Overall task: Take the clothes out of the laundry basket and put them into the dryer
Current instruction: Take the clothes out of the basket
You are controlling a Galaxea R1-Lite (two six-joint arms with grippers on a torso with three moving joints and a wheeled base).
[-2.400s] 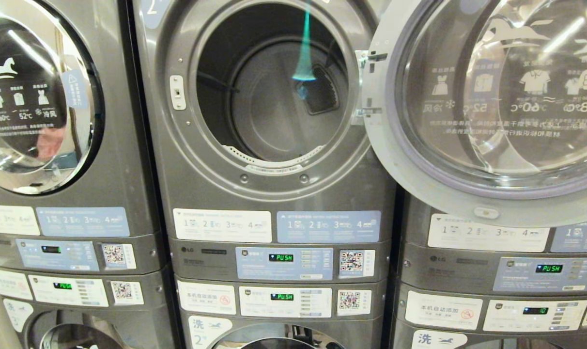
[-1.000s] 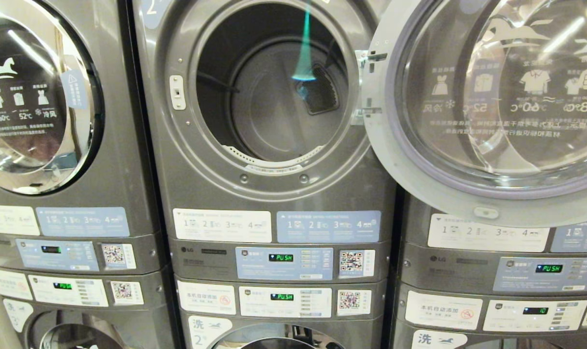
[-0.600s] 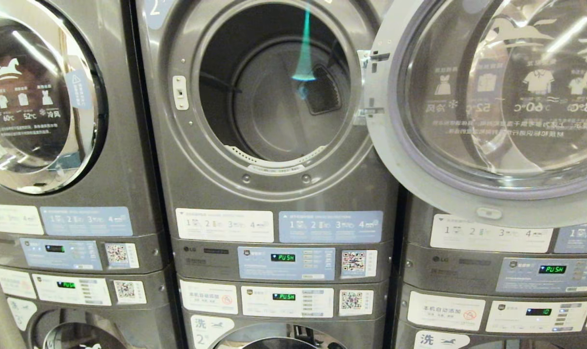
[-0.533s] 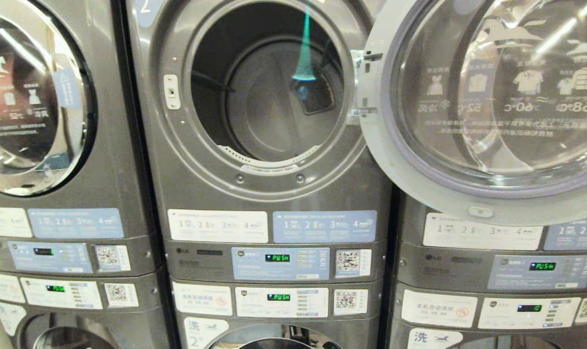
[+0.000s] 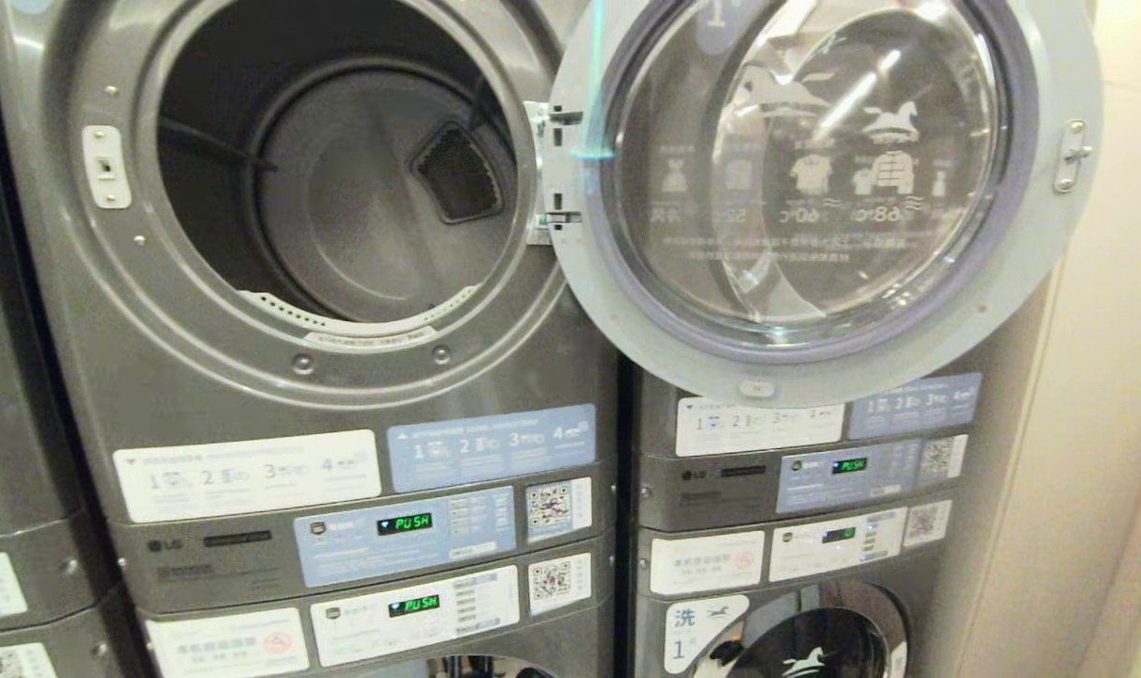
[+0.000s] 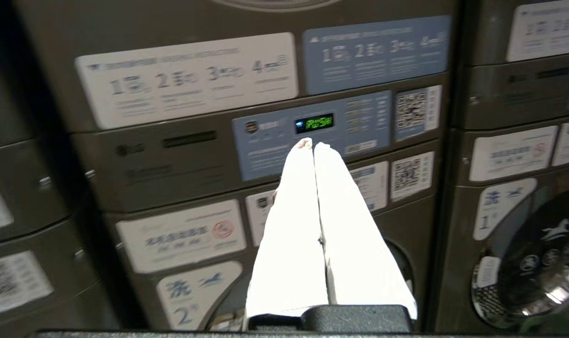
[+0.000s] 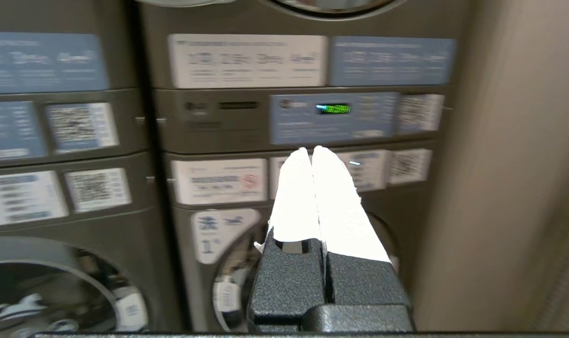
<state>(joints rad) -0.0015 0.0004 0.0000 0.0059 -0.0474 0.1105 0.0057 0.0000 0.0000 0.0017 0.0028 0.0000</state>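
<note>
You face a row of stacked grey machines (image 5: 815,490) covered in white and blue stickers (image 5: 759,426), with small green displays (image 5: 849,465) glowing. A plain cream wall (image 5: 1098,424) stands just beside the last stack. Ceiling strip lights glint in the glass.

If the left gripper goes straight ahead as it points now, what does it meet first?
Probably the blue control panel of the machine in front of the shut left gripper, just below its green display; depth is unclear.

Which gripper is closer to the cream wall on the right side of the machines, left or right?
Right. The right gripper points at the machine beside the wall; the left gripper faces the next machine over, with no wall in its view.
</note>
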